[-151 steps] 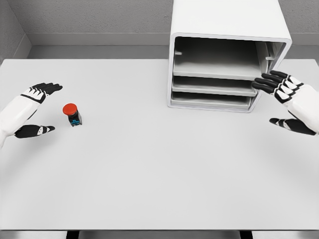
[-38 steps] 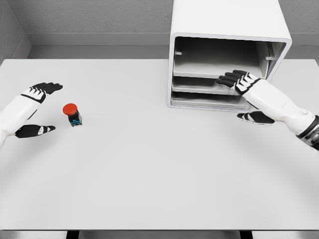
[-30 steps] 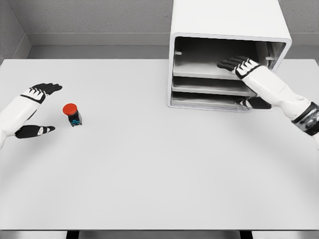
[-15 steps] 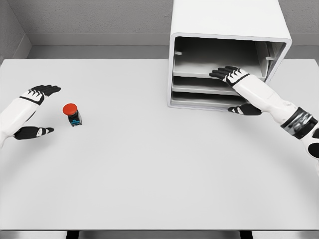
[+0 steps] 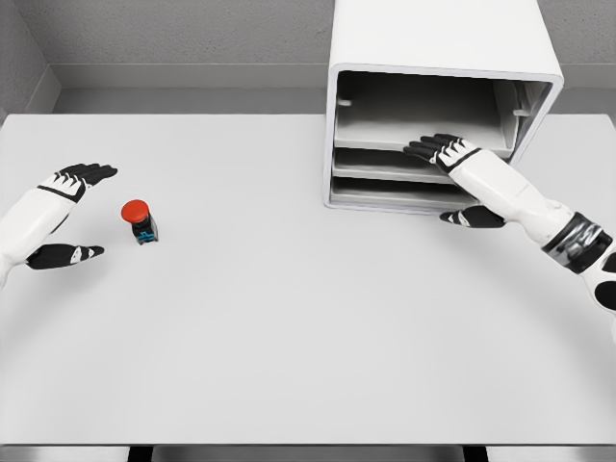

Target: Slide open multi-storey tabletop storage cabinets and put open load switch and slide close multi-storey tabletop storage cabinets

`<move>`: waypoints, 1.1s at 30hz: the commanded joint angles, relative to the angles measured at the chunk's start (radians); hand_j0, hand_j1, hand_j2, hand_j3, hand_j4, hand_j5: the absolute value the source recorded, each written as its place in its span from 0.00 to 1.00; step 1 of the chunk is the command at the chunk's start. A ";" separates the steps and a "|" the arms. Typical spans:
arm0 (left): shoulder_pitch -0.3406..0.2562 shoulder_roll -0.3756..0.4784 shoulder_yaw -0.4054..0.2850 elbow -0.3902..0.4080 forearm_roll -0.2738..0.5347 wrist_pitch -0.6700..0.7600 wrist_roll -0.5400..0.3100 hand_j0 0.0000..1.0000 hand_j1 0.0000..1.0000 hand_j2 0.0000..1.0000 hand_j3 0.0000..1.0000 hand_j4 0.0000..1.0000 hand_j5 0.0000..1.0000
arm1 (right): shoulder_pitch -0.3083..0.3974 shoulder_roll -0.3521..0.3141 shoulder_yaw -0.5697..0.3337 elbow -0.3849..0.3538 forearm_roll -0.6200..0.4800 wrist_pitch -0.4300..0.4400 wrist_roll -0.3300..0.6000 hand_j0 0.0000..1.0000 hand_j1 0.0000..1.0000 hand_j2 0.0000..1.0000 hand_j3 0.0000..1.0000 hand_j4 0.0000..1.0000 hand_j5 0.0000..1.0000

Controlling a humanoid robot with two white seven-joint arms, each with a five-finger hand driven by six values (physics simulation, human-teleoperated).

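right robot hand (image 5: 452, 159) at cabinet (image 5: 438, 106), switch (image 5: 140, 221) upright

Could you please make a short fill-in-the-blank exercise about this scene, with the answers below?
1. The load switch has a ____ button on top.
2. The switch stands nearest the ____ hand.
3. The right hand reaches to the front of the white ____, by its trays.
4. The cabinet stands on the ____.

Answers: red; left; cabinet; table
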 commanded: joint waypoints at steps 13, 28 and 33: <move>0.000 0.001 0.000 -0.001 0.007 0.001 -0.001 1.00 1.00 1.00 1.00 1.00 1.00 | 0.032 -0.014 -0.002 -0.054 -0.008 0.001 -0.001 1.00 1.00 1.00 1.00 1.00 1.00; 0.000 0.001 0.000 -0.001 0.007 0.001 0.001 1.00 1.00 1.00 1.00 1.00 1.00 | 0.118 -0.084 -0.030 -0.149 -0.020 0.001 -0.004 1.00 1.00 1.00 1.00 1.00 1.00; 0.000 0.001 0.000 -0.001 0.007 0.001 0.001 1.00 1.00 1.00 1.00 1.00 1.00 | 0.144 -0.106 -0.043 -0.176 -0.028 0.001 -0.006 1.00 1.00 1.00 1.00 1.00 1.00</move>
